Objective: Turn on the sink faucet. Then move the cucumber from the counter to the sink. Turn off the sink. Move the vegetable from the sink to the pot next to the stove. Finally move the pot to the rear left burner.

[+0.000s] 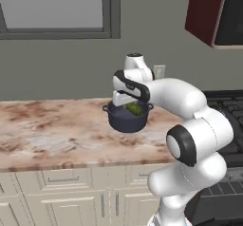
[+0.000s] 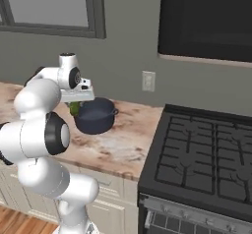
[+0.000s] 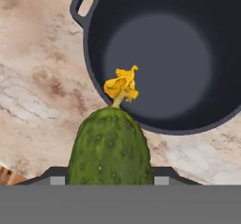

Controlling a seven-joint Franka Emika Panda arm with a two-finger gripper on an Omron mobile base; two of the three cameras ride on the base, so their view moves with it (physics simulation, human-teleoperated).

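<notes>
The tool (image 1: 128, 102) is clamped part-way open around 1 cucumber (image 3: 110, 148), held above the near rim of 1 pot (image 3: 164, 53) that stands on the tabletop (image 1: 47, 125) beside the stove (image 2: 206, 149). I'd say this is the step of putting the vegetable in the pot. Next it must reach a little further over the pot's hollow and let go.
</notes>
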